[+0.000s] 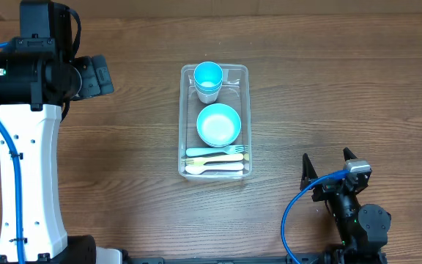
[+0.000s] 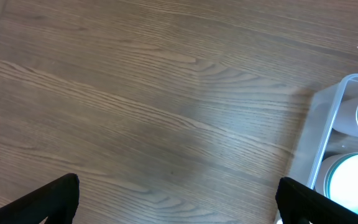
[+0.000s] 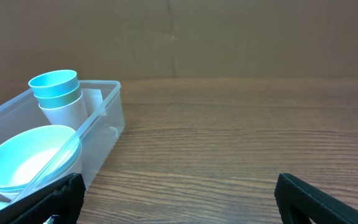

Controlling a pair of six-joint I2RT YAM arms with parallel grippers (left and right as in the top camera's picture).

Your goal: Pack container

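The clear plastic container (image 1: 245,121) sits mid-table. Inside it are stacked teal cups (image 1: 208,79) at the far end, stacked teal bowls (image 1: 218,125) in the middle, and pale forks and spoons (image 1: 215,160) at the near end. My left gripper (image 2: 179,202) is open and empty over bare wood to the left of the container (image 2: 328,118). My right gripper (image 3: 179,199) is open and empty near the table's front right, with the container (image 3: 107,109), cups (image 3: 58,93) and bowls (image 3: 27,158) to its left. In the overhead view the right gripper (image 1: 328,167) is apart from the container.
The wooden table (image 1: 328,88) spreads around the container. The left arm's white and black body (image 1: 28,132) stands at the left side. A blue cable (image 1: 299,202) loops by the right arm. A brown wall (image 3: 229,37) backs the table.
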